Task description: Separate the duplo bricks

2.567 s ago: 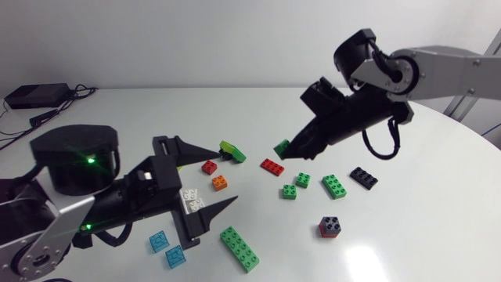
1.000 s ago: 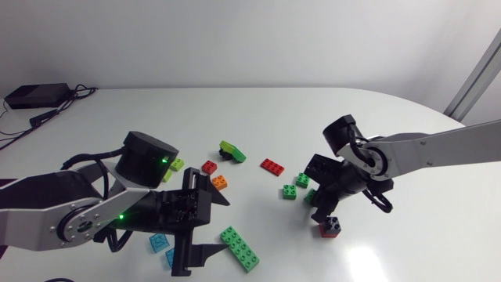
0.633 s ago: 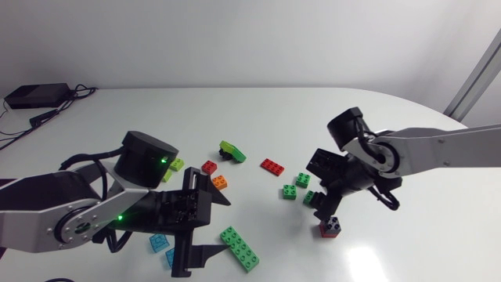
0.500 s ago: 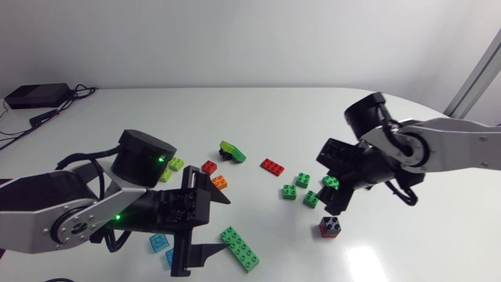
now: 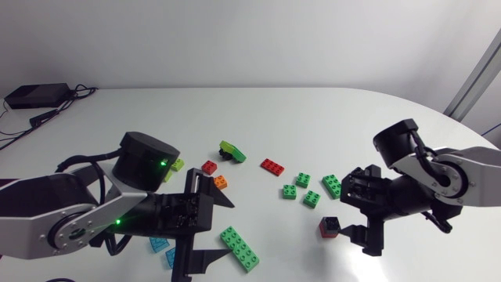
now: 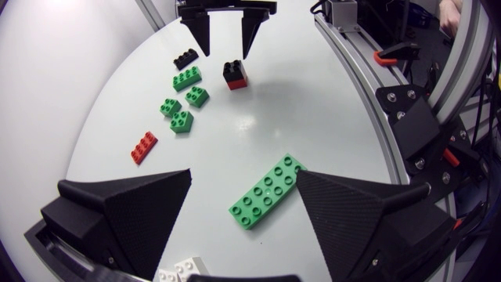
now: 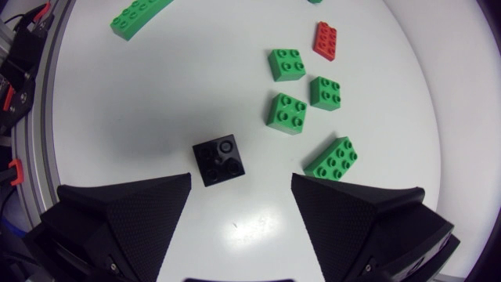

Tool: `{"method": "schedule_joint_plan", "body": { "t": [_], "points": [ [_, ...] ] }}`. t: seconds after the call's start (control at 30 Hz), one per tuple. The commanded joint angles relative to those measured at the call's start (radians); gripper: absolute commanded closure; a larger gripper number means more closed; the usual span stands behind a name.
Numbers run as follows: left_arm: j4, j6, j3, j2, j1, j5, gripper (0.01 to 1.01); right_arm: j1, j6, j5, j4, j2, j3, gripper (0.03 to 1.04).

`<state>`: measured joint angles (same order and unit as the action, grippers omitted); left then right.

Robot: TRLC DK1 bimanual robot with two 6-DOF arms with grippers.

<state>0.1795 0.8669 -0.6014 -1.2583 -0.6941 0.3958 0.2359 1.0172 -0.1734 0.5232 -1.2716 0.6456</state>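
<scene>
Evidently lining up at lower right, the right gripper (image 5: 365,240), wide and empty, must next close on the black-on-red stack (image 5: 329,227) just beside it.

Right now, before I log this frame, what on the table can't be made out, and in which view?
Flat black brick: head view, hidden behind the right arm; only the left wrist view shows it.
Blue bricks: head view, mostly covered by the left arm.
White brick: left wrist view, cut off by the frame edge; unseen in head view.
Red brick: right wrist view, hidden beneath the black brick stacked on it.
</scene>
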Motion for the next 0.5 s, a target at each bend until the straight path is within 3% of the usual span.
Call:
{"method": "schedule_joint_plan", "body": {
  "t": [0.0, 0.27, 0.47],
  "points": [
    [0.005, -0.003, 0.017, 0.014, -0.007, 0.002, 0.098, 0.02, 0.061, -0.011, -0.026, -0.037, -0.031, 0.14],
    [0.005, -0.003, 0.025, 0.025, -0.007, 0.002, 0.098, 0.056, 0.072, -0.009, -0.077, -0.112, -0.023, 0.16],
    [0.003, -0.003, 0.017, 0.016, -0.008, 0.002, 0.098, 0.056, 0.104, -0.012, -0.072, -0.115, -0.031, 0.37]
  ]
}}
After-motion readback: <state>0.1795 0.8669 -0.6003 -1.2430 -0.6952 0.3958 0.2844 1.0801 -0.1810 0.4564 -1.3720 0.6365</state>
